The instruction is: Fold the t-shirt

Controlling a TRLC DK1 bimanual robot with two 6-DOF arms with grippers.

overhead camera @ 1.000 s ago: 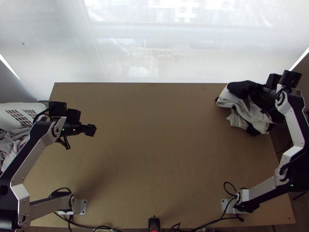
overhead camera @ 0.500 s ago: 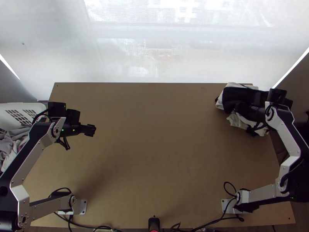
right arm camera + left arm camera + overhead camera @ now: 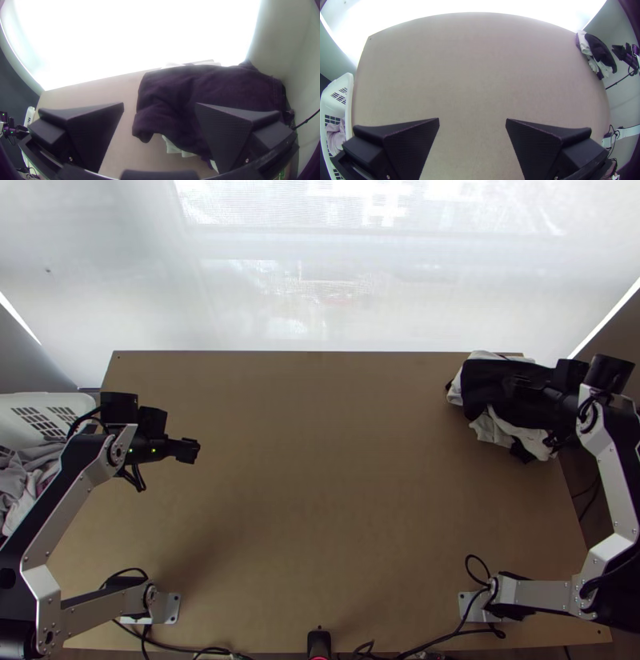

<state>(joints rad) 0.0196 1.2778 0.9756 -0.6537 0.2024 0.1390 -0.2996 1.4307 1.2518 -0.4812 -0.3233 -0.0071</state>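
So the black garment [image 3: 482,378] was by the far right corner of the tabletop [image 3: 320,484], just ahead of the right gripper [image 3: 159,104], both arms' jaws apart.

The left tool [image 3: 194,450] and right tool [image 3: 518,385] both have fingers [image 3: 411,145] spread wide apart.

A: Type of place?
B: Robot workstation, indoors; lab or home, cannot be told.
A: Contents supporting the entry?
B: Table [image 3: 320,500], one, light wood. Robot arms [image 3: 68,518], two, fixed by metal plates [image 3: 170,608] at its near edge. Cables [image 3: 464,633], along that edge. Bright pale screen [image 3: 264,292], beyond its far edge. White slotted basket [image 3: 56,398] holding cloth [image 3: 24,488], at its left side. Black-and-white garments [image 3: 496,384], heaped, far right corner.
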